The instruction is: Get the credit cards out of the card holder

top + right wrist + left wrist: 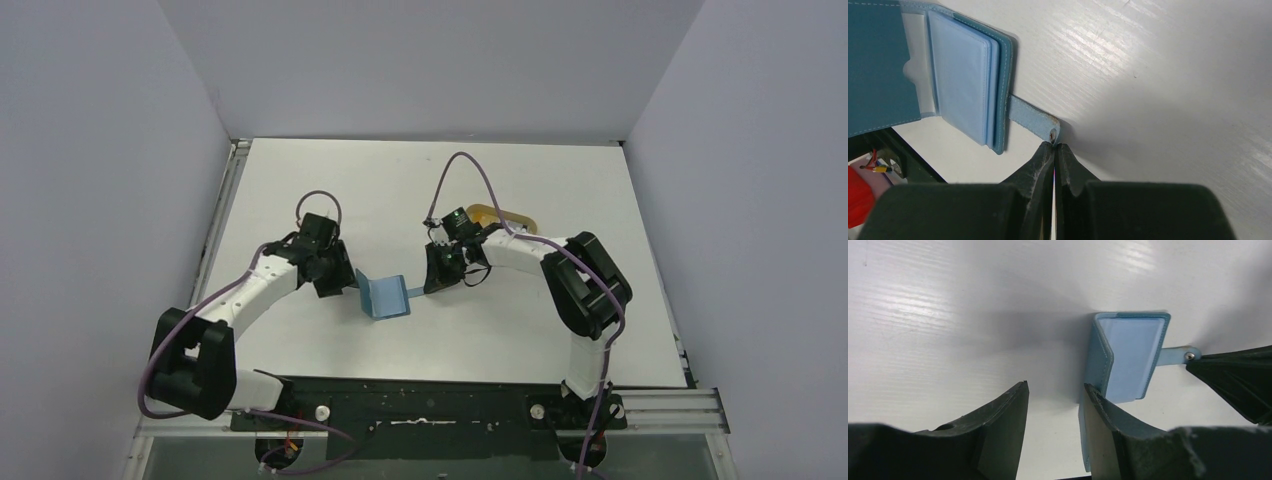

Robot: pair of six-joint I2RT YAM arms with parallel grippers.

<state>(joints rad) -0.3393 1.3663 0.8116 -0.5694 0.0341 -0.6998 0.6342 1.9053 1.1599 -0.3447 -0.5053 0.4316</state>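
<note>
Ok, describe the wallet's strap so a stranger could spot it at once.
At the middle of the white table a teal wallet lies half open. From its right edge a short strap sticks out toward the shut right tool; it alone carries a small metal snap at its tip.

The left arm (240, 300) reaches from the near edge of the tabletop (420, 180) toward its middle, elbow bent out to the left. The left gripper (1055, 386) is held low with its jaws partly apart. The right arm (585, 290) folds at the elbow near the right edge and stretches leftward, with the right gripper (1054, 146) angled down and its fingers pressed together.
</note>
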